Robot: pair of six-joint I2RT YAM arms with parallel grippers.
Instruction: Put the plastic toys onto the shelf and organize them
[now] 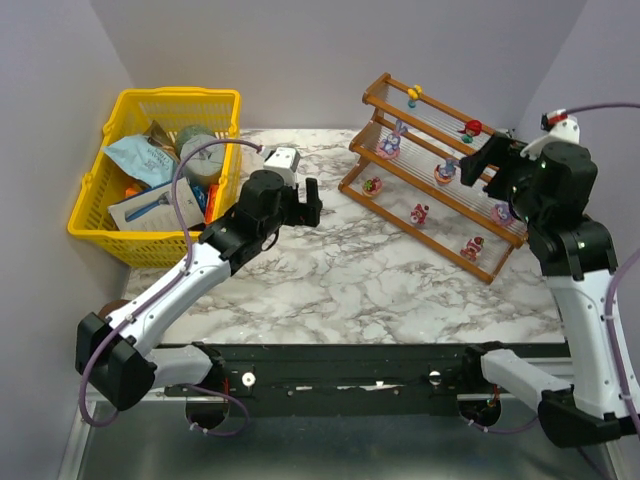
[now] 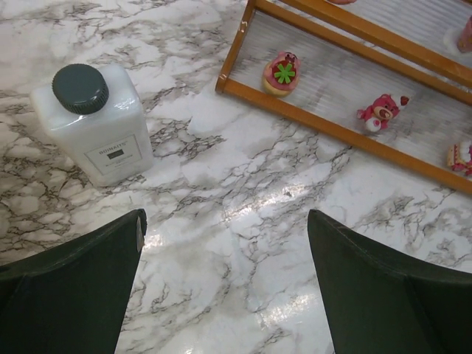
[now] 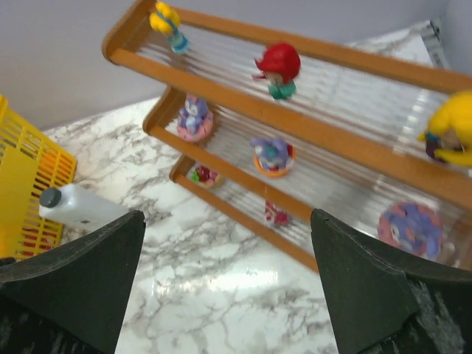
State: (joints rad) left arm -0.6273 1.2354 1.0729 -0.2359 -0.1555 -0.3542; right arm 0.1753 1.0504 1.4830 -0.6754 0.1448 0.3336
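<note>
The shelf (image 1: pixel 432 152) is a slanted wooden rack with clear ribbed panels at the back right. Several plastic toys stand on it: a yellow one (image 3: pixel 168 22) and a red one (image 3: pixel 279 66) on the top row, purple bunnies (image 3: pixel 194 118) on the row below, and a pink bear (image 2: pixel 380 112) and a pink toy with a green flower (image 2: pixel 282 72) on the lowest. My left gripper (image 1: pixel 312 203) hangs open and empty over the marble, left of the shelf. My right gripper (image 1: pixel 478 160) hovers open and empty in front of the shelf's right part.
A white bottle with a black cap (image 2: pixel 94 122) stands on the marble table beside my left gripper. A yellow mesh basket (image 1: pixel 100 190) full of packets sits at the back left. Grey walls close in the table at the back and on both sides.
</note>
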